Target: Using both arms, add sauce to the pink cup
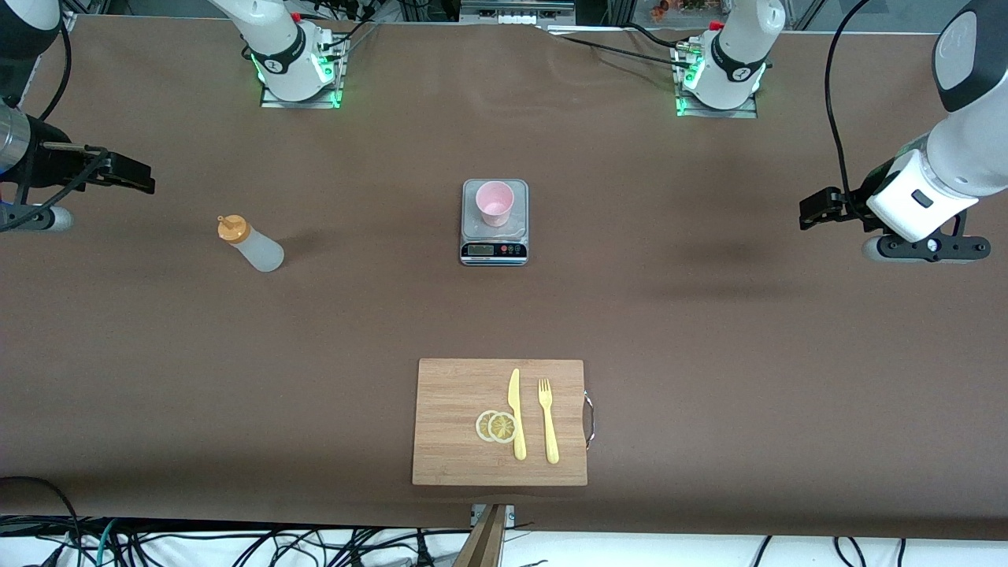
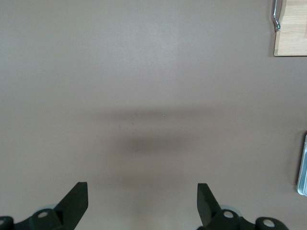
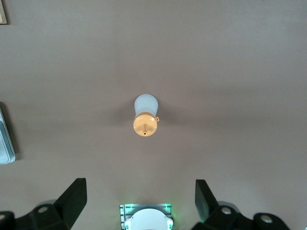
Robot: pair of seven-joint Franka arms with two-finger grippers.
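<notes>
The sauce bottle (image 1: 250,245), translucent whitish plastic with an orange nozzle cap, is standing upright on the brown table (image 1: 709,354) toward the right arm's end; it is probably light and soft-walled, so a grip at mid-body looks best. The pink cup (image 1: 494,202) is sitting on the grey scale (image 1: 494,236) at mid-table. The right gripper (image 3: 139,199) and left gripper (image 2: 142,203) are hovering over bare table with fingers spread apart, holding nothing.
</notes>
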